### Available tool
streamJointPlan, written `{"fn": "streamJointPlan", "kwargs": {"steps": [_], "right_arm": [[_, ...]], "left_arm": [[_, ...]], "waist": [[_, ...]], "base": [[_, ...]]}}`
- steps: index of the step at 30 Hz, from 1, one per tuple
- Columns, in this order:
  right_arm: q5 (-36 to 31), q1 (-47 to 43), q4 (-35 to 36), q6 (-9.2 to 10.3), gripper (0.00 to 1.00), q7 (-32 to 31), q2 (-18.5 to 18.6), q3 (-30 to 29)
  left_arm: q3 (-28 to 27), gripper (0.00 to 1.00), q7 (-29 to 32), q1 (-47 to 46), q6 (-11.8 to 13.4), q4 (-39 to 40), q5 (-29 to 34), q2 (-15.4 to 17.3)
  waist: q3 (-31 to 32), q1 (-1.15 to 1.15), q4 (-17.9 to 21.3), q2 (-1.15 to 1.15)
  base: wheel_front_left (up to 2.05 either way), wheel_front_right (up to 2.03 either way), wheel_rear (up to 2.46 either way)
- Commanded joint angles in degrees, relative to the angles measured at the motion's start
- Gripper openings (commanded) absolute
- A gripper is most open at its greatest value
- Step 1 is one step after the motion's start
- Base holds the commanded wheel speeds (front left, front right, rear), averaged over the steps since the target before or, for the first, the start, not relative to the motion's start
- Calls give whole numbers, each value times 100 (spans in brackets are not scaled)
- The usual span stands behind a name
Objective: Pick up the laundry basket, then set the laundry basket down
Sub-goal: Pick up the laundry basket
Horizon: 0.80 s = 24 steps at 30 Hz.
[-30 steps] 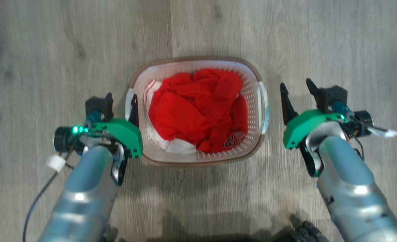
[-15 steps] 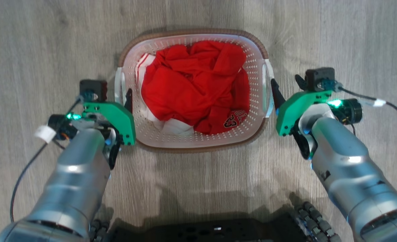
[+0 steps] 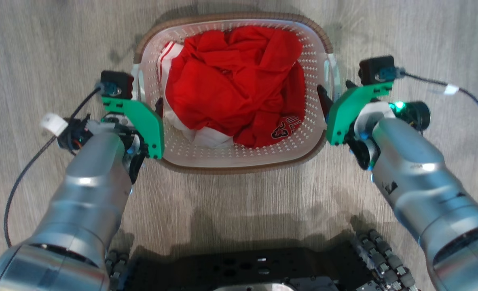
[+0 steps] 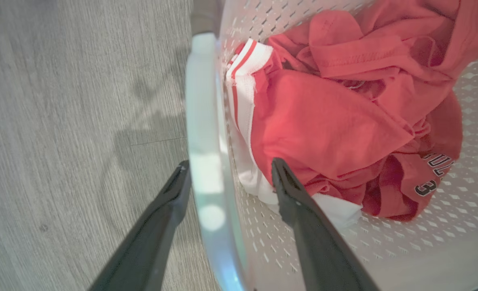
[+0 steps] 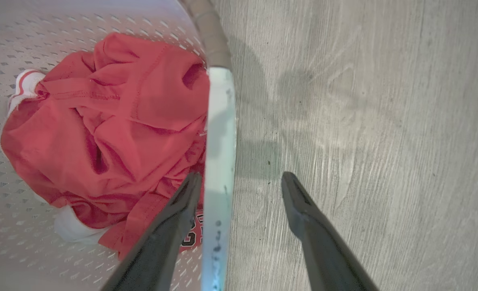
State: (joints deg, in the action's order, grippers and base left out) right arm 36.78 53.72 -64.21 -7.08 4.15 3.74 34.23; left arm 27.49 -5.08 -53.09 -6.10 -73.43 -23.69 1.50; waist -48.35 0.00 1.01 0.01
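Left gripper (image 3: 148, 107) and right gripper (image 3: 335, 89), head view: both spread wide at the short ends of the laundry basket (image 3: 239, 155), which sits on the floor (image 3: 41, 48) squarely between them, long axis running arm to arm. Left wrist view: fingers (image 4: 162, 218) straddle the basket's white handle (image 4: 204, 121), nothing clamped. Right wrist view: same straddle on the opposite handle (image 5: 221, 121), so closing looks next.
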Motion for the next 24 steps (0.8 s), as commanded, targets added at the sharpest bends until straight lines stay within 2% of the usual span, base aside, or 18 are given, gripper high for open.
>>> {"fn": "streamJointPlan", "kwargs": {"steps": [1,10,24], "right_arm": [[75,-103,2,-41,100,-50,-82,153],[452,149,-113,-41,100,-236,-66,445],[930,282,-243,-41,100,-205,-65,854]], "left_arm": [[-21,100,23,0,-21,-4,-44,138],[150,100,293,-188,-53,-27,-225,138],[436,100,180,-329,-10,-44,-395,138]], "waist": [[-91,0,-33,-1],[-316,0,-89,-1],[-430,0,-98,-1]], "base": [[0,0,0],[0,0,0],[0,0,0]]}}
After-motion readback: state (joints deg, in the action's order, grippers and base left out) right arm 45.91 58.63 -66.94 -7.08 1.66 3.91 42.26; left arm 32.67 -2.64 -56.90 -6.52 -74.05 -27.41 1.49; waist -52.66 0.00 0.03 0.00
